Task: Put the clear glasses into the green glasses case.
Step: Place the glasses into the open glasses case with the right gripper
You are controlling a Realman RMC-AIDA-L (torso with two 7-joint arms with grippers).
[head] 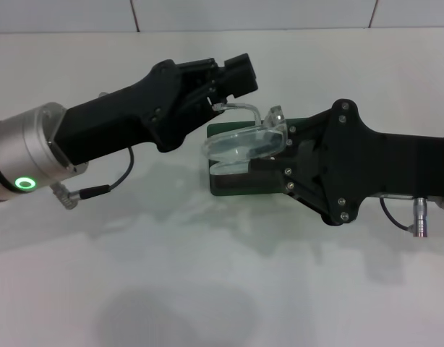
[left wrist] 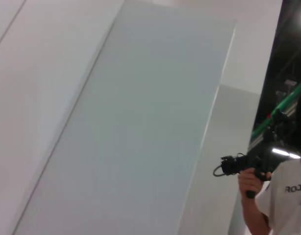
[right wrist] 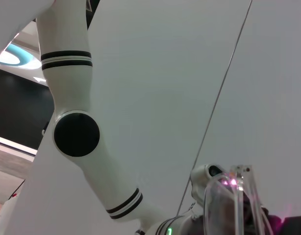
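Hanging between both pincers: clear glasses (head: 245, 139).

The tabletop (head: 207, 289) was plain white, with pale grey tiles behind it. On it lay a dark green rectangular glasses case (head: 233, 184), and over it sat the nearly colourless clear plastic glasses (head: 244, 141), glinting whitish. Both grippers, left (head: 225, 87) and right (head: 280, 155), were matt black. The left arm's silver metal cuff (head: 27, 155) carried a glowing green ring light (head: 24, 183). In the right wrist view a white robot arm (right wrist: 67, 98) bore paired black stripes and a black round cap (right wrist: 76, 134).
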